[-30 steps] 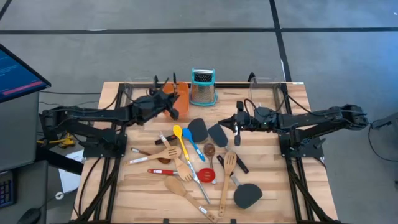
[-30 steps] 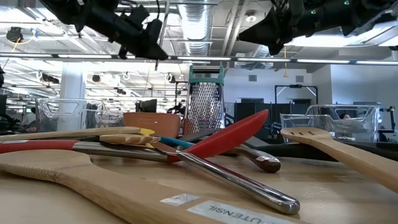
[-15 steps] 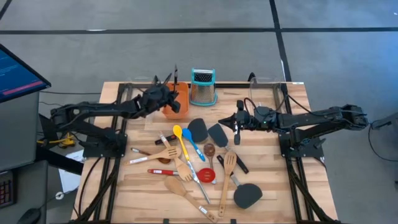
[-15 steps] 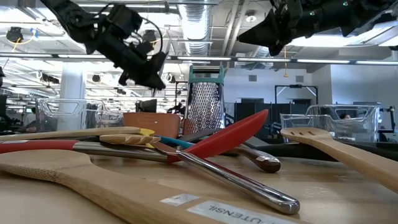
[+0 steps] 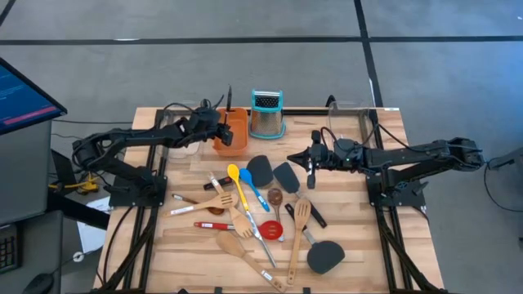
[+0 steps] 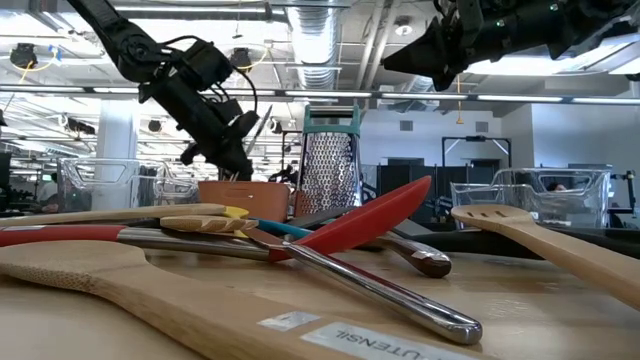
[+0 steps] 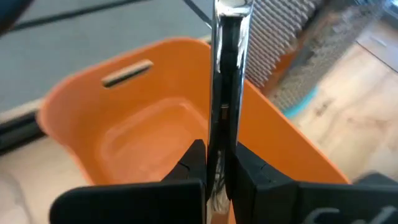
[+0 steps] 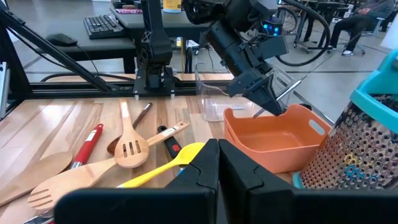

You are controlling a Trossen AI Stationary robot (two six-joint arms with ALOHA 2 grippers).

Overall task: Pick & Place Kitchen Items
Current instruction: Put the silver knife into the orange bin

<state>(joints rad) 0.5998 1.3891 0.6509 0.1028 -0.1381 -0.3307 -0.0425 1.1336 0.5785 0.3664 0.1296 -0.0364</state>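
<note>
Over orange tray (image 5: 232, 131), left end effector (image 7: 214, 165) clamping steel-handled tool (image 7: 225, 93), head hidden.

Kitchen items: one steel-handled utensil (image 7: 222, 93) is clamped between the closed fingers of the left tool (image 7: 214, 168), held upright over the orange tray (image 7: 112, 130) at the table's 12 o'clock edge. The rest lie loosely piled at the table's centre: wooden spoons (image 5: 237, 249) and slotted spatulas (image 5: 299, 220), black turners (image 5: 325, 256), a yellow spoon (image 5: 234, 175), a blue spoon (image 5: 248, 178), a red spoon (image 5: 270, 230).
</note>
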